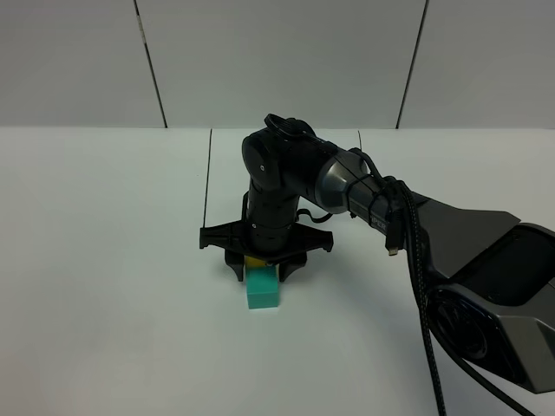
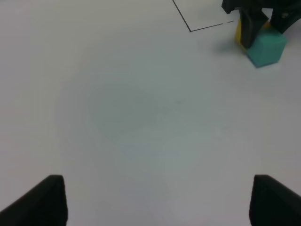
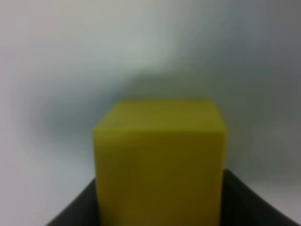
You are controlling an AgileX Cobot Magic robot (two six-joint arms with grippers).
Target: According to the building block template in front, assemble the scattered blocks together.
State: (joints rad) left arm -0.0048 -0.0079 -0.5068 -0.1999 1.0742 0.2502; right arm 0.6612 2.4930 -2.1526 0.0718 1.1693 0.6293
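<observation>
The yellow block (image 1: 254,260) and the teal block (image 1: 262,290) sit one behind the other and touching on the white table, just in front of a thin black outline (image 1: 208,173). My right gripper (image 1: 262,274) reaches down over the yellow block (image 3: 160,160), one finger close on each side. Whether the fingers still press it does not show. The left wrist view shows the yellow block (image 2: 239,33) and teal block (image 2: 266,47) far off, with a right finger (image 2: 249,28) against the yellow one. My left gripper (image 2: 157,202) is open over bare table. The template is partly hidden.
The right arm (image 1: 364,195) stretches from the lower right across the middle and covers most of the area inside the outline (image 2: 207,27). A black cable (image 1: 421,286) hangs along it. White wall panels stand behind the table.
</observation>
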